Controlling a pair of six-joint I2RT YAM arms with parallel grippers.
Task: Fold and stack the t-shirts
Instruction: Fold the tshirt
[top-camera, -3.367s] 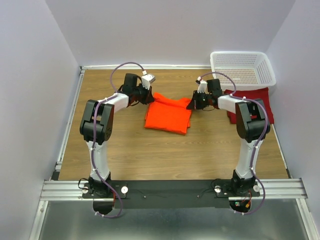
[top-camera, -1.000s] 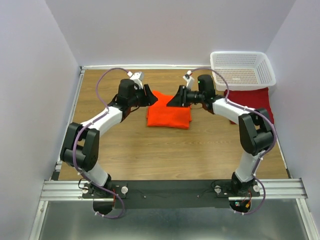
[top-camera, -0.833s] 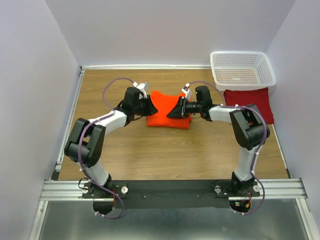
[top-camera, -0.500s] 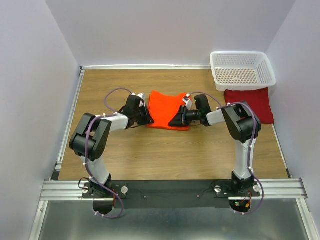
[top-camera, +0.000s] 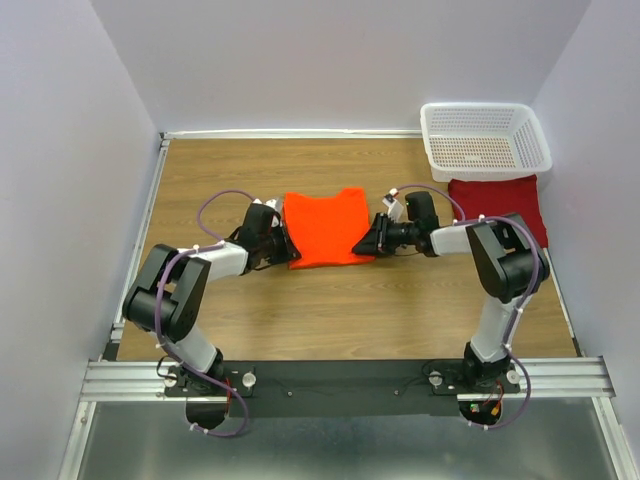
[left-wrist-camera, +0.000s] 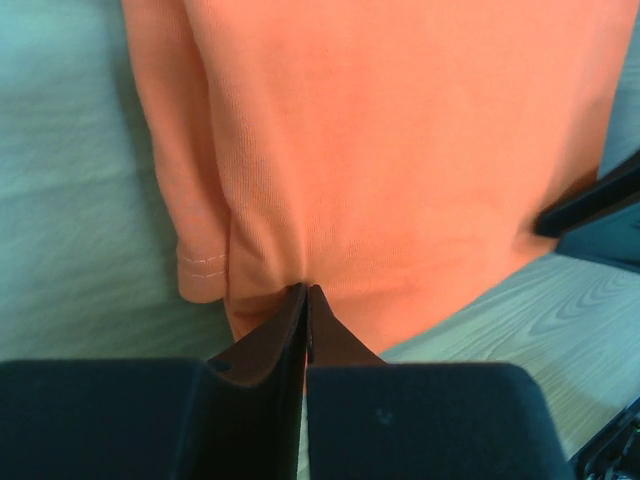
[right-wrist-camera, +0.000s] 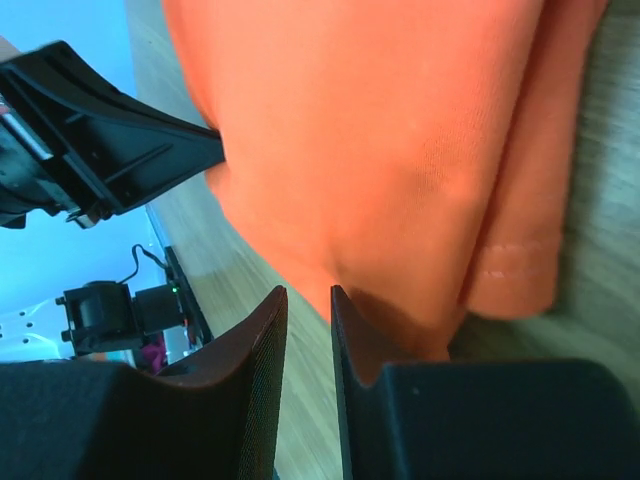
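Because the orange t-shirt (top-camera: 322, 228) is soft, light cloth folded in loose layers, it will likely sag and slip apart unless taken at its corners. It lies just ahead of both tools, between them. The left gripper (left-wrist-camera: 305, 292) is pressed together on a pinch of its near hem, and the right gripper (right-wrist-camera: 303, 295), jaws narrowly parted, seems to nip the thicker folded edge. The maroon t-shirt (top-camera: 500, 195) lies folded well behind the right gripper.
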